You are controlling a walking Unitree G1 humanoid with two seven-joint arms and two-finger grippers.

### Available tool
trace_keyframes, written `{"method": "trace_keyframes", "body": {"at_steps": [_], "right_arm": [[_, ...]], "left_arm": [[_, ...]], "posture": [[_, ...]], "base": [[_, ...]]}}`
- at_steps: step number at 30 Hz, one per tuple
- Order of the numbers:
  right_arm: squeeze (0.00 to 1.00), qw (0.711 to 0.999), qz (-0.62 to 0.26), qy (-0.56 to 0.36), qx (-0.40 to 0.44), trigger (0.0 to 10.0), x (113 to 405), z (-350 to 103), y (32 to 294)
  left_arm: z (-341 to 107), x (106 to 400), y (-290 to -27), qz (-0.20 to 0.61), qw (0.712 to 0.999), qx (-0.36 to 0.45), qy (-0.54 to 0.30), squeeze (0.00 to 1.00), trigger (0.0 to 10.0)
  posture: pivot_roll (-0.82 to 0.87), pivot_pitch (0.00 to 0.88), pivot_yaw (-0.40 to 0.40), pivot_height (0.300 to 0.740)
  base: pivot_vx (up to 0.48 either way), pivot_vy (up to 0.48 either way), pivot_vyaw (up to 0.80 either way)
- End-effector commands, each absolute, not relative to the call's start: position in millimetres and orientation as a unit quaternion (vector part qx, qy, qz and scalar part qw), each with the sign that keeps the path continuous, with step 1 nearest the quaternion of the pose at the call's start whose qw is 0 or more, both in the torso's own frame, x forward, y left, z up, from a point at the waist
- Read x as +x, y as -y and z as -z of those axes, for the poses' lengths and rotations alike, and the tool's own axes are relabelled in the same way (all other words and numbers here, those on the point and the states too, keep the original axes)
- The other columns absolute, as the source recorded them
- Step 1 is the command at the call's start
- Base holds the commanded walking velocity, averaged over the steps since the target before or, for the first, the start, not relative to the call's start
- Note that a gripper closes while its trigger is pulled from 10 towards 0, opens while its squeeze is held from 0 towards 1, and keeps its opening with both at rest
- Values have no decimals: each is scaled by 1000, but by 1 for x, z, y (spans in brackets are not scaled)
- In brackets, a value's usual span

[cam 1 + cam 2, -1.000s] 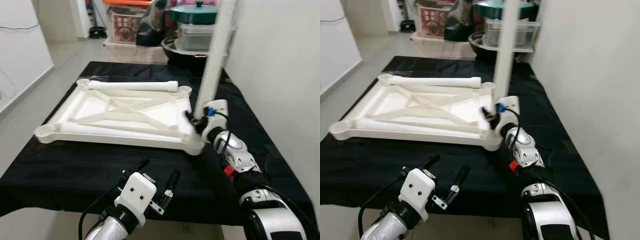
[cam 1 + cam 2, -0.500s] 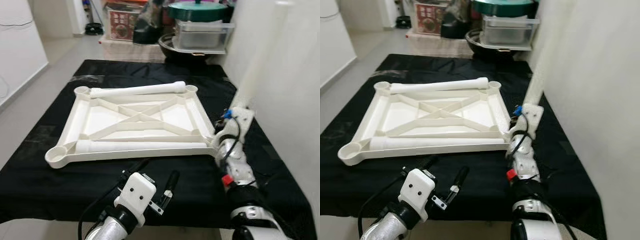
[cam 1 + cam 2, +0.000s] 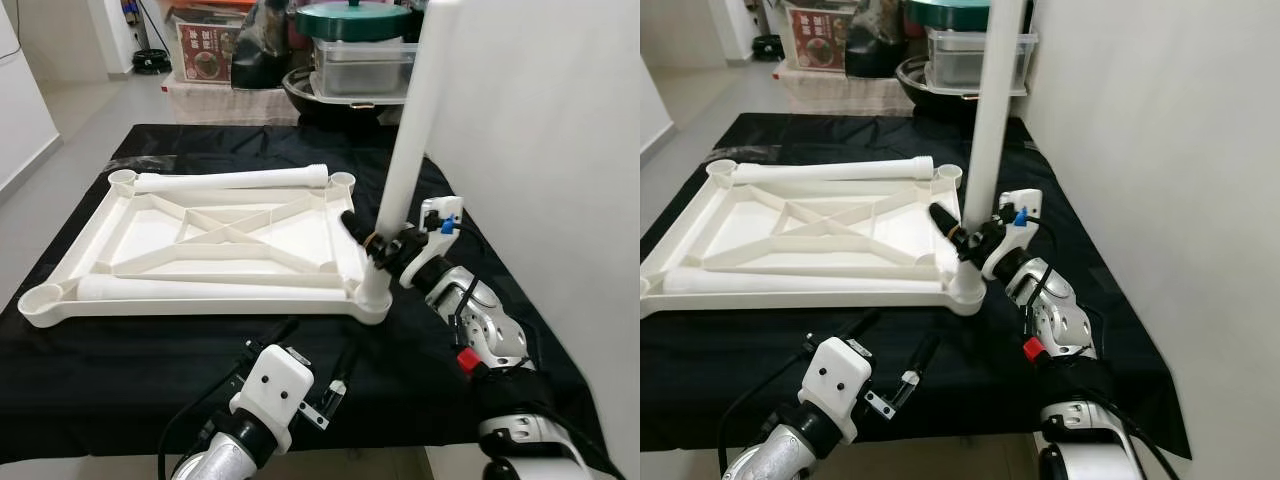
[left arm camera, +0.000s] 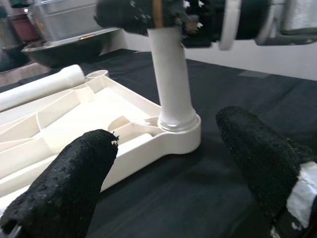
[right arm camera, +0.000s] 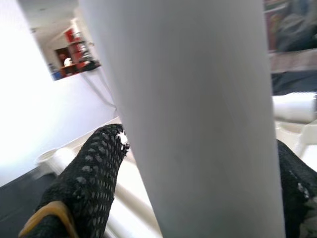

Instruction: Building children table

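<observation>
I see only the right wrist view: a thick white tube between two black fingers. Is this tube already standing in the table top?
Observer: Yes. The white leg stands nearly upright with its foot in the near right corner socket of the upside-down table top.
Operator: Where are the other legs?
Observer: Two legs lie flat inside the table top, one along the far edge, one along the near edge.
Operator: And the left pincer, is it helping?
Observer: No. The left pincer hangs open over the black cloth, in front of the table top, touching nothing.
</observation>
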State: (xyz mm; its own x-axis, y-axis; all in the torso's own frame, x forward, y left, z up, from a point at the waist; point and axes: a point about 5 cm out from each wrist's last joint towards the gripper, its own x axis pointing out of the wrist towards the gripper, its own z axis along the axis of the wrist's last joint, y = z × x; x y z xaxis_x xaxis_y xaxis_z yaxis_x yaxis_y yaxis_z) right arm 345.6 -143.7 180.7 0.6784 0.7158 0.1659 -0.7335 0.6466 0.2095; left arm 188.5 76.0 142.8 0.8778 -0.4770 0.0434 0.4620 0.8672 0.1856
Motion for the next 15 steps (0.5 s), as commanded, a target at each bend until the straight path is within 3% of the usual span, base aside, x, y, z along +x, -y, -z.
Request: {"method": "trace_keyframes", "body": {"at_steps": [1,2,5,9,11,12,15], "right_arm": [[0,861,-496,1,110,10000,332,-171,135],[0,861,-496,1,110,10000,332,-171,135],[0,820,-568,-28,66,10000,322,-163,131],[0,816,-576,-34,42,10000,322,-158,123],[0,824,-565,-39,15,9412,324,-151,119],[0,871,-490,-37,-5,0,339,-145,119],[0,890,-455,-32,1,0,345,-146,121]], "left_arm": [[-140,188,-75,245,965,87,40,0,10000],[-140,188,-75,245,965,87,40,0,10000],[-141,188,-76,244,965,88,41,0,10000],[-141,188,-76,243,965,88,40,0,10000],[-141,188,-76,244,965,88,41,0,10000],[-141,189,-75,244,965,88,41,0,10000],[-141,189,-75,243,965,88,41,0,10000]], "posture": [[142,29,-75,740],[142,29,-75,740],[144,33,-74,740],[144,33,-74,740],[144,34,-72,740],[149,35,-74,740],[149,35,-74,740]], "base": [[0,0,0],[0,0,0],[0,0,0],[0,0,0],[0,0,0],[0,0,0],[0,0,0]]}}
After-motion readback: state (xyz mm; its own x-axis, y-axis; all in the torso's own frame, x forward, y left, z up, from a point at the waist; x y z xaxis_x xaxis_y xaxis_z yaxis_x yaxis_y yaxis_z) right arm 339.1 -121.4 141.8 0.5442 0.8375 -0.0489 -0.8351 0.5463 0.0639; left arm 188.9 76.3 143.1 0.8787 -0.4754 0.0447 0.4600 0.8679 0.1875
